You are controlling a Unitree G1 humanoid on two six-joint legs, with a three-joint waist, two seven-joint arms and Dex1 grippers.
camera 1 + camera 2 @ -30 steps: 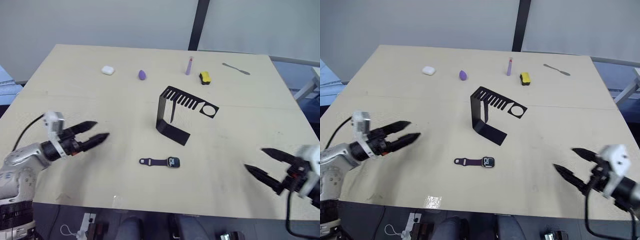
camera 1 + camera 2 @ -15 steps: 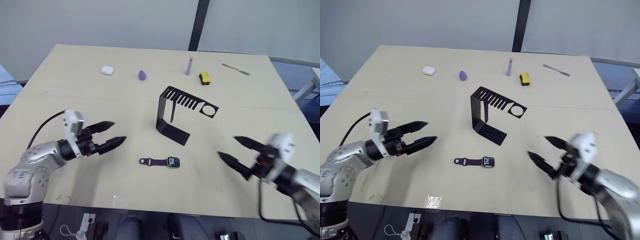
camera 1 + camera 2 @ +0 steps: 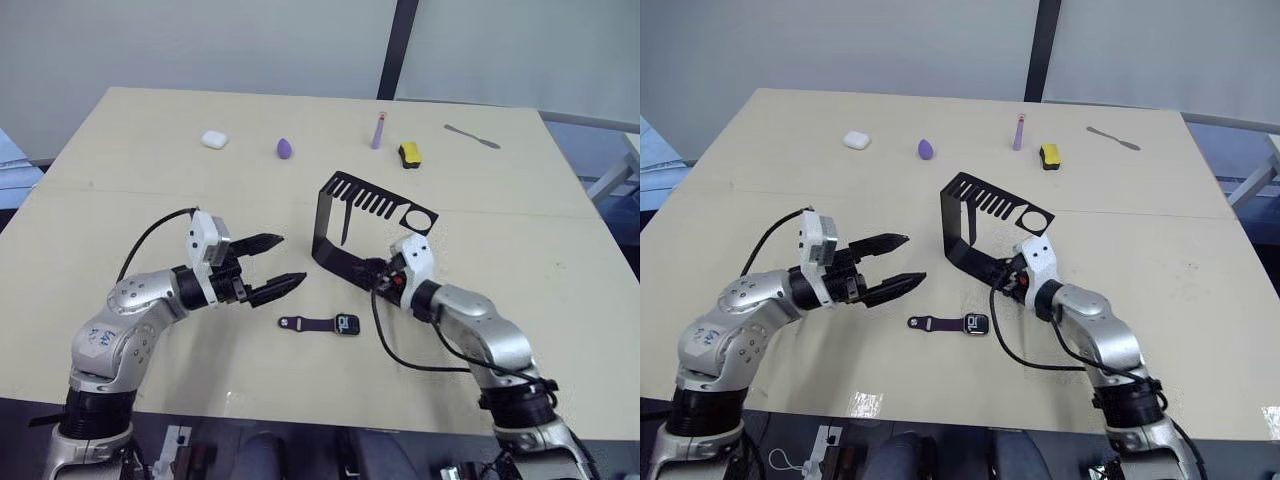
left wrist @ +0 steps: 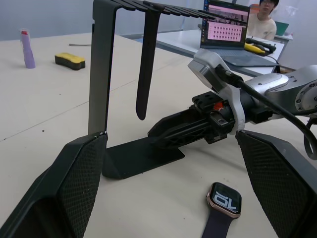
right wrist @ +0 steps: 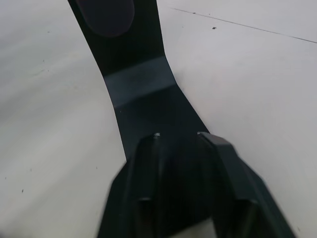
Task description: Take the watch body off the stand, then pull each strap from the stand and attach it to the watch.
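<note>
Black stand [image 3: 345, 235] keeps one strap [image 4: 147, 64] hanging; right pincer [image 4: 166, 133] together at its foot, left pincer [image 3: 274, 266] apart.

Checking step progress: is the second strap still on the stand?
Yes. One strap hangs from the stand top plate's comb slots, lower end free above the foot.

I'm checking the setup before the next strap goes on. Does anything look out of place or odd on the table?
Nothing looks damaged or spilled. The watch body lies flat on the table with one strap on it, off the stand. The other strap hangs from the stand's comb slots. The right gripper sits low at the stand's foot.
</note>
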